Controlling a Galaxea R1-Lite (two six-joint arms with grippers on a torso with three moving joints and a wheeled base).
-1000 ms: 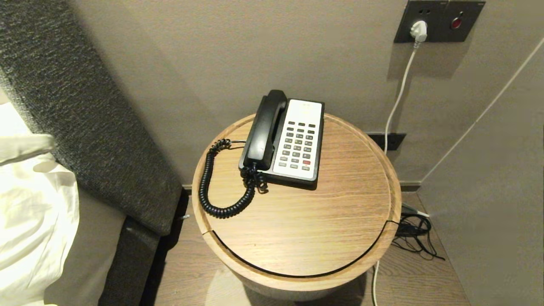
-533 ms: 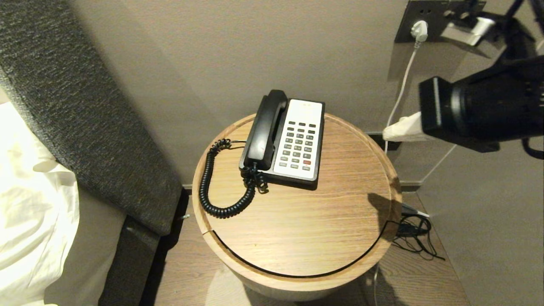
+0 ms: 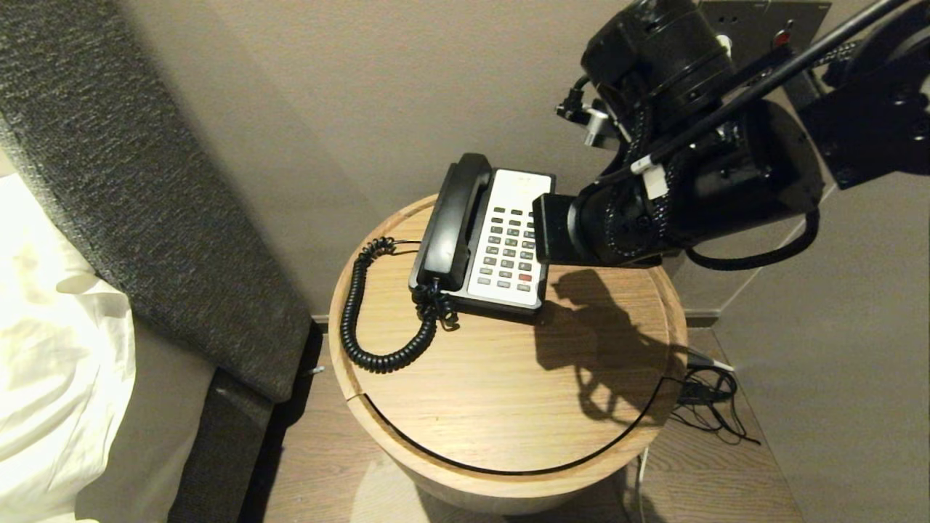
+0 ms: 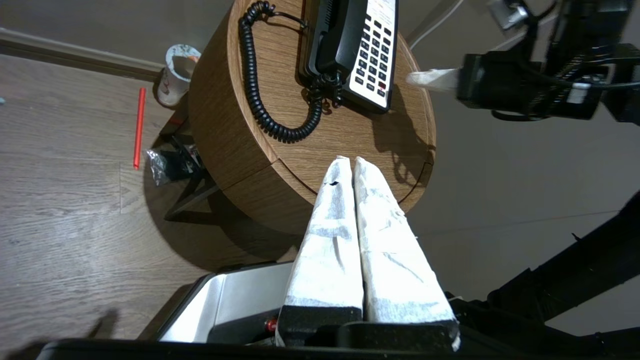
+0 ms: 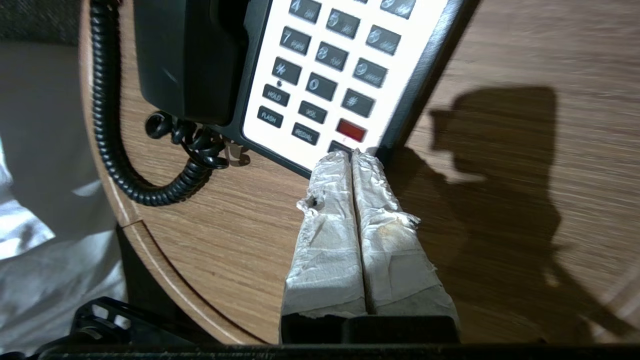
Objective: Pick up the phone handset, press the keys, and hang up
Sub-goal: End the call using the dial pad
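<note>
Nearest the robot, the left gripper [image 4: 348, 161] hangs short of the round wooden table [image 3: 508, 407], off its near edge and outside the head view. Its white-wrapped jaws are pressed together and hold nothing. On the floor beside the table, the left wrist view shows a red straw [image 4: 138, 127], a paper cup [image 4: 177, 74] and a crumpled wrapper [image 4: 159, 163].

On the near left part of the tabletop, the black coiled cord [image 3: 354, 312] runs in a loop from the handset's near end round toward the table's left rim. Behind it sits the phone base [image 3: 508, 247], with a white face and dark keys [image 3: 508, 250], among them one red key [image 3: 524, 277]. The phone handset [image 3: 452, 221] lies in its cradle along the left side of the base, untouched by either gripper.

Over the right side of the base, the right arm [image 3: 690, 189] reaches in from the upper right and casts a dark shadow on the wood. In the right wrist view, the right gripper [image 5: 352, 155] has its wrapped jaws pressed together, empty, with the tips at the near right corner of the keypad, just below the red key; whether they touch the phone cannot be told.

Farther back, a wall plate [image 3: 799, 29] is mounted on the beige wall. To the left stand a grey upholstered headboard [image 3: 109, 181] and white bedding [image 3: 51, 363]. Loose black cables [image 3: 708, 407] lie on the floor to the table's right.
</note>
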